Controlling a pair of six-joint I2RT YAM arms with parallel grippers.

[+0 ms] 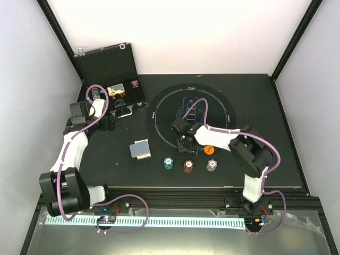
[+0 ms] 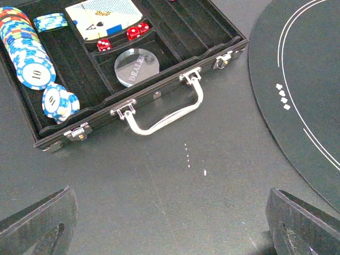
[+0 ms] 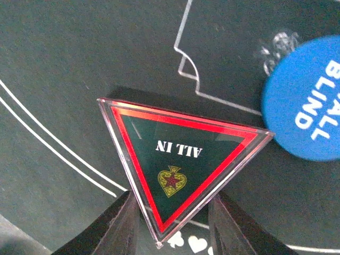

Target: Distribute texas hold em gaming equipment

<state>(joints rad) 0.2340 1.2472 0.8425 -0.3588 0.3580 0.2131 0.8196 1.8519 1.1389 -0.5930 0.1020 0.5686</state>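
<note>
R gripper (image 3: 174, 202) pinches red triangle marker (image 3: 178, 154) at one corner, over mat (image 3: 79, 64). L gripper (image 2: 170, 234) spread wide, empty.

Blue disc (image 3: 305, 101) partly off frame.

White walls (image 1: 186, 32) on three sides; black corner posts (image 1: 296, 37); black tabletop (image 1: 265, 101); even, soft light
</note>
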